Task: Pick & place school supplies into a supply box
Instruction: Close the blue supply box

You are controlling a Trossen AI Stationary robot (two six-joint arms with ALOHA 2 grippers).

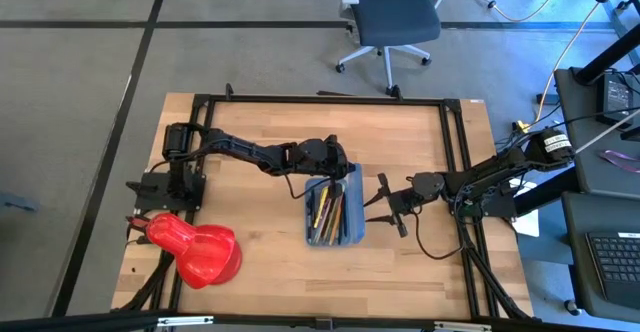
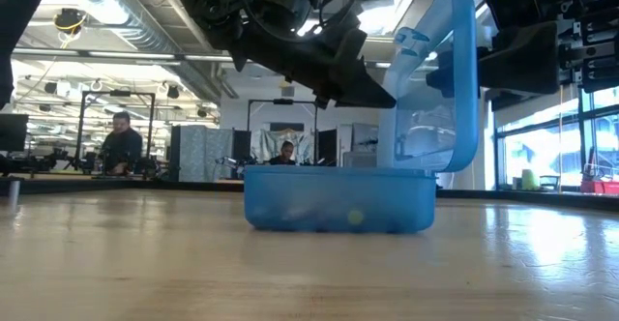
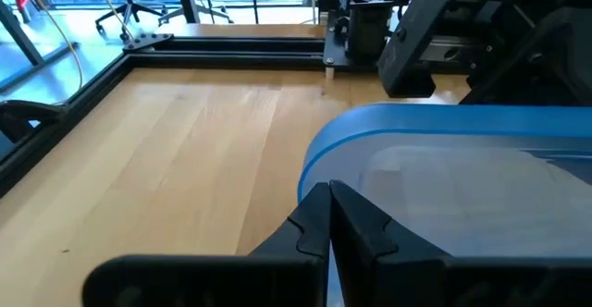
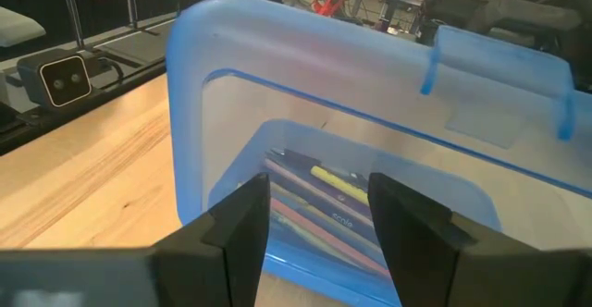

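Left gripper (image 3: pixel 328 216), fingers pressed together, sits against the raised lid of the supply box (image 1: pixel 334 212) at its far end. Right gripper (image 1: pixel 384 204), fingers spread and holding nothing, hovers just beside the box's right side. Pens and pencils (image 4: pixel 319 201) lie inside the tray, mid-table. Red blob (image 1: pixel 195 249) sits front-left, well apart.
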